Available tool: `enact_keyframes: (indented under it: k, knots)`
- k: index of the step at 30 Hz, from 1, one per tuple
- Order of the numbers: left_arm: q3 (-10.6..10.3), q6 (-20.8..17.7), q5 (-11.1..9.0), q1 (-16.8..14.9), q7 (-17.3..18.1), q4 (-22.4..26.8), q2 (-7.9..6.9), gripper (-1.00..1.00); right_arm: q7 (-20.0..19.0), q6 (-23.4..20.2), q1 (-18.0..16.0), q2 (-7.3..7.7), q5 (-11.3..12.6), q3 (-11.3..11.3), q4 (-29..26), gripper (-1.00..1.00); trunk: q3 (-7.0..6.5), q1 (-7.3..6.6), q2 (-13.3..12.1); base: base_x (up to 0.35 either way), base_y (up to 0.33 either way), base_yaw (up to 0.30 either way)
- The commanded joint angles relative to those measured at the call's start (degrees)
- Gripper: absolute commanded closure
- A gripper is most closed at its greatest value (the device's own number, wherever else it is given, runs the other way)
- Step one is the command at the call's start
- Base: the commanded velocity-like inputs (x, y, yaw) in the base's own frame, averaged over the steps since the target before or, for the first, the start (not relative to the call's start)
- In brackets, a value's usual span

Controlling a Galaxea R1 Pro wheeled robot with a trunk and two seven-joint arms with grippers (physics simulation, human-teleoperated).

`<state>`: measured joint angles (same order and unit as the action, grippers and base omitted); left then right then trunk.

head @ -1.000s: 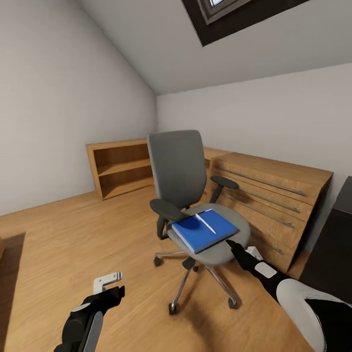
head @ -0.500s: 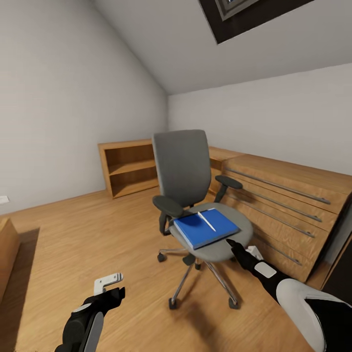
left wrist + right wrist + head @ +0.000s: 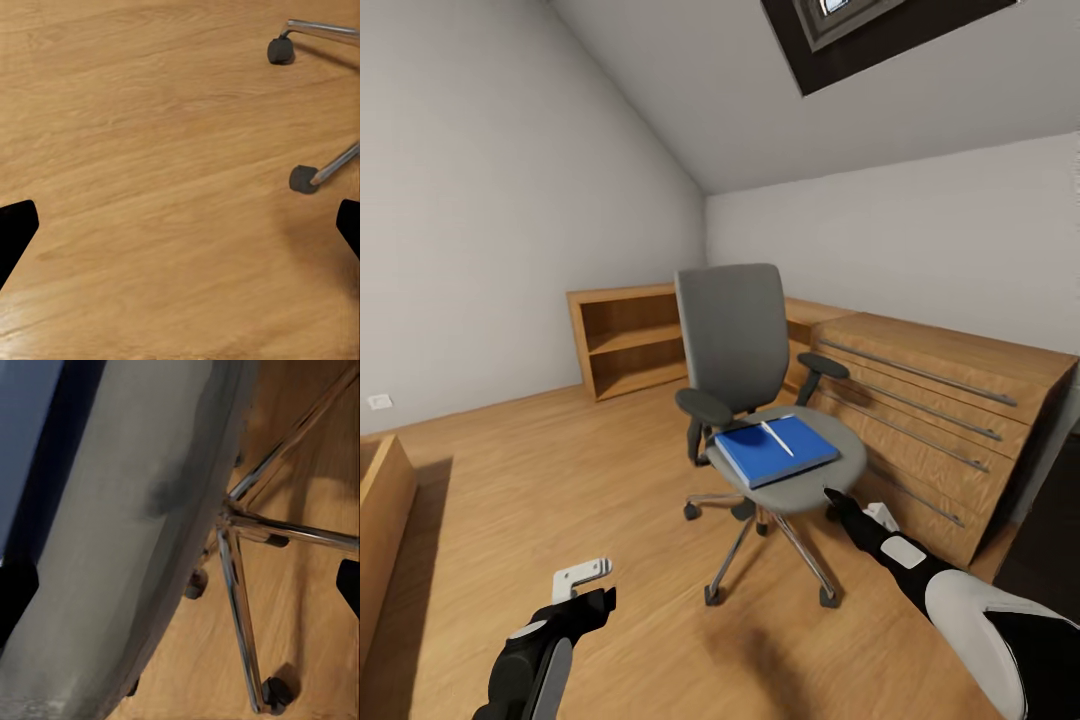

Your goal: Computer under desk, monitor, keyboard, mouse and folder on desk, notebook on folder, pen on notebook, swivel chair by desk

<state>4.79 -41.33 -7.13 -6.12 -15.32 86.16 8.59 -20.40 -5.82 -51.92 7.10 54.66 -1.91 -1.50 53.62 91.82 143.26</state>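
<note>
Head view. One swivel chair (image 3: 760,400) stands on the wooden floor (image 3: 560,480) of an attic room with white walls and a sloping ceiling. Its seat carries one blue folder (image 3: 775,450), lying flat toward the seat's front edge, with one white pen (image 3: 779,438) resting on top of it. Behind the chair stand an open wooden shelf unit (image 3: 625,340), its two compartments bare, and a low wooden drawer cabinet (image 3: 930,420) along the right wall. The left gripper (image 3: 585,590) hangs low over the floor; the right gripper (image 3: 835,497) sits just beside the seat's front edge.

Left wrist view. The left gripper's two black fingertips (image 3: 15,232) stand wide apart, nothing between them, above bare floor; two chair casters (image 3: 304,178) show with chrome legs.

Right wrist view. The right gripper's fingertips (image 3: 15,592) are likewise spread and hold nothing, with the grey seat rim (image 3: 127,547), a blue strip of the folder (image 3: 26,420), and the chrome base (image 3: 240,585) ahead.
</note>
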Motion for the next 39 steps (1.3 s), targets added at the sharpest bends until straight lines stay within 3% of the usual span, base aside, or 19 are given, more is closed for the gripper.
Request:
enact_keyframes:
  k: [1,18,33,39]
  knots:
    - [0.0,-0.2,-0.6,0.0,-0.4,0.1,0.03,-1.00,-0.2,-0.3,0.0,0.02,0.3,-0.2,0.0,-1.00,0.06,-0.05,0.0,-0.327,0.000,0.000]
    - [0.0,-0.2,-0.6,0.0,-0.4,0.1,0.04,-1.00,-0.2,-0.3,0.0,0.02,0.2,-0.2,0.0,-1.00,0.06,-0.05,0.0,-0.304,0.000,0.000]
    - [0.0,-0.2,-0.6,0.0,-0.4,0.1,0.10,-1.00,-0.2,0.0,0.1,0.01,0.2,-0.1,0.0,-1.00,0.06,-0.05,0.0,-0.032,0.000,0.000]
    - [-0.3,-0.1,-0.6,0.0,-0.5,0.1,0.05,-1.00,-0.2,2.2,0.4,-0.09,-0.7,0.0,0.0,-1.00,-1.19,-0.59,-0.8,-0.002,0.000,0.000]
